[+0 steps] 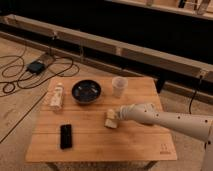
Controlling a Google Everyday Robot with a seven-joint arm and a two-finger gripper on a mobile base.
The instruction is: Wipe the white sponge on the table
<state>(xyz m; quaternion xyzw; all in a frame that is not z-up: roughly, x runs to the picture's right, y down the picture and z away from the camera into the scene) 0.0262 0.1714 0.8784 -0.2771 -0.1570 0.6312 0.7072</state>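
The white sponge [110, 121] is a small cream block resting on the light-wood table [95, 142], a little right of the middle. My gripper [116, 115] reaches in from the right on a white arm and is shut on the sponge, pressing it against the tabletop. Part of the sponge is hidden under the gripper.
A dark bowl [86, 91] stands at the back middle of the table, a translucent cup [118, 86] to its right, a white bottle [57, 95] lying at the back left. A black phone [66, 136] lies front left. Cables and a power brick [36, 66] lie on the floor at left.
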